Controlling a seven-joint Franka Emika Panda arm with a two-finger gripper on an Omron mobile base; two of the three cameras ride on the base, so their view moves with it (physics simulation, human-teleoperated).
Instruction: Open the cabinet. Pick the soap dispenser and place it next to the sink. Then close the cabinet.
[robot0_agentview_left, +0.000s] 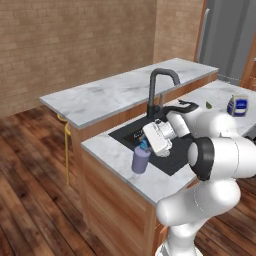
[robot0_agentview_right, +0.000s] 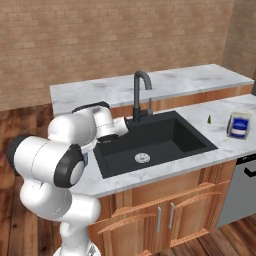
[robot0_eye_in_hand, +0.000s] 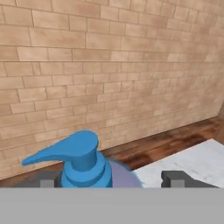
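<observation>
Standing upright on the marble counter (robot0_agentview_left: 107, 150) just left of the sink (robot0_agentview_left: 175, 155), the soap dispenser (robot0_agentview_left: 141, 159) looks light, rigid and slick-sided to me, best taken around its lavender body below the pump, between my gripper's (robot0_eye_in_hand: 114, 178) spread fingers.

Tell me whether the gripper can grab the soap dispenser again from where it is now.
Probably yes. The gripper sits right at the soap dispenser, jaws open either side of its blue pump, and nothing stands between them on the counter beside the sink.
</observation>
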